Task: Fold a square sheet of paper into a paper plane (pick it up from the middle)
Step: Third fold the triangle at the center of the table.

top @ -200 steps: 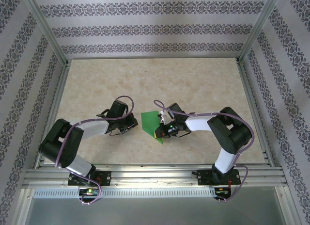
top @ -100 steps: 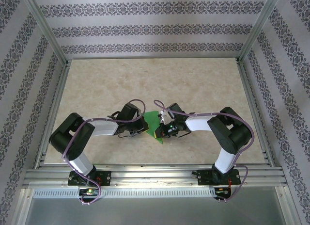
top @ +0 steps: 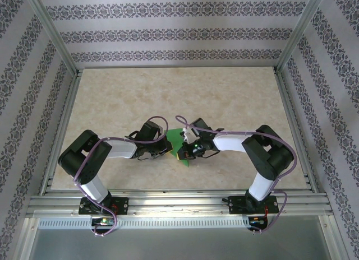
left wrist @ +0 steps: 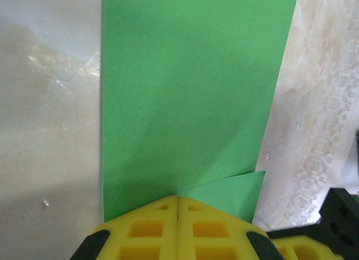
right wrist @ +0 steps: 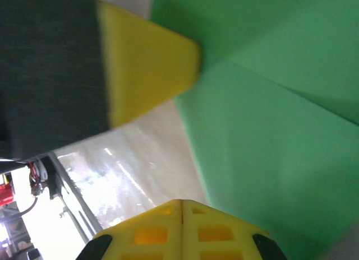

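On the beige marbled table (top: 224, 97), near its front middle and between my two wrists, lies the green sheet (top: 175, 139). It is bright, plain green with no marks. From above it reads as a small angular patch, pointed at the near end. Both wrists overlap it, so the full outline is hidden.

Left wrist view: the green sheet (left wrist: 190, 103) lies as a long band running away from my fingers. The left edge is straight and the right edge slants inward toward me. A small triangular flap (left wrist: 238, 190) pokes out past the band's near right corner. The far end is cut off by the top of the frame.

Right wrist view: the green sheet (right wrist: 280, 131) takes up the right side. One straight crease runs diagonally across it, splitting it into two facets. The picture is blurred and the edges are soft.

Left claw (top: 166, 150): fingers pressed together, no gap. In its own view the yellow fingertips (left wrist: 151, 221) sit at the sheet's near edge. I cannot tell whether a layer is pinched between the pads.

Right claw (top: 182, 153): likewise closed tight, with its yellow fingertips (right wrist: 151, 229) meeting at a seam beside the sheet's edge. I cannot tell whether it pinches or only presses.

One yellow finger (right wrist: 148, 69) of the left claw appears in the right wrist view, its tip touching the sheet's left edge.
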Motion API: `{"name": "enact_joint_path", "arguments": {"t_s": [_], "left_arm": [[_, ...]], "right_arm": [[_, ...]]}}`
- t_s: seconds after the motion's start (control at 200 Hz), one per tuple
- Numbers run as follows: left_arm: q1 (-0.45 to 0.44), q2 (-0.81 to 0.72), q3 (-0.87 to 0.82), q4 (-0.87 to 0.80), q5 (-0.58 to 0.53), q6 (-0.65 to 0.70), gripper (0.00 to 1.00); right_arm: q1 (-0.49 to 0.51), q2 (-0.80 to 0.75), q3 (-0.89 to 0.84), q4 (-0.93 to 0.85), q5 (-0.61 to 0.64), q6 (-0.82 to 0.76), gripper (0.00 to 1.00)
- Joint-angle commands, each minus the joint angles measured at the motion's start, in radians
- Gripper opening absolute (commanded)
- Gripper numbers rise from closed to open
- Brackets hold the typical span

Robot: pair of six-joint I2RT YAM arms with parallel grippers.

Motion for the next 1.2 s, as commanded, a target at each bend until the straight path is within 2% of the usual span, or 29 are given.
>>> {"name": "enact_joint_path", "arguments": {"t_s": [0.0, 0.305, 0.58, 0.804, 0.944, 1.084, 1.194], "left_arm": [[-0.009, 0.013, -0.026, -0.054, -0.040, 0.003, 0.03], [-0.009, 0.011, -0.022, -0.060, -0.050, 0.002, 0.01], [-0.007, 0.019, -0.035, -0.079, -0.077, -0.003, 0.00], [-0.008, 0.020, -0.040, -0.079, -0.083, -0.007, 0.00], [-0.007, 0.013, -0.036, -0.082, -0.077, 0.000, 0.00], [-0.008, 0.004, -0.027, -0.099, -0.077, 0.012, 0.00], [-0.008, 0.001, -0.025, -0.095, -0.081, 0.011, 0.00]], "right_arm": [[0.014, 0.029, 0.047, -0.019, 0.004, -0.007, 0.00], [0.005, 0.110, 0.025, -0.007, 0.025, -0.011, 0.01], [-0.032, -0.016, -0.098, -0.002, -0.057, -0.027, 0.04], [-0.072, -0.124, -0.199, -0.066, -0.048, -0.076, 0.06], [-0.078, -0.175, -0.172, -0.117, -0.044, -0.088, 0.06], [-0.076, -0.201, -0.146, 0.004, -0.146, -0.005, 0.06], [-0.076, -0.154, -0.101, 0.011, -0.114, 0.006, 0.05]]}}
